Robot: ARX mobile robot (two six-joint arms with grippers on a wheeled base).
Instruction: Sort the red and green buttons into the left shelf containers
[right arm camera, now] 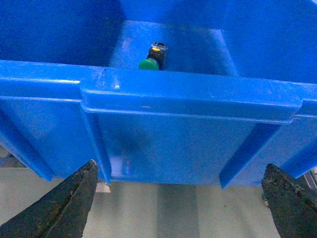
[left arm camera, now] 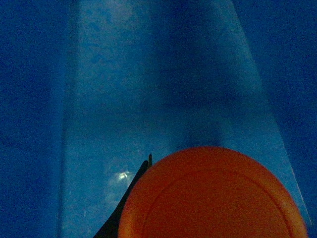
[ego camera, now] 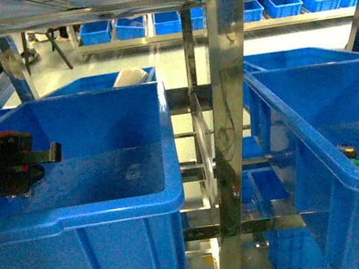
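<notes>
Left pincer (ego camera: 46,154) grips the red button (left arm camera: 213,196) over the near left bin (ego camera: 108,204). Right pincer (right arm camera: 178,203) hangs released outside the right bin (right arm camera: 188,94) holding the green button (right arm camera: 148,63). Risk: a snagged release could leave the red button stuck.

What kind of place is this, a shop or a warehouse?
Most likely a warehouse or parts storeroom, not a shop. Big blue bins sit on a metal rack, and more blue trays line a shelf in the background. One bin holds a green button, which suggests small parts being sorted.
</notes>
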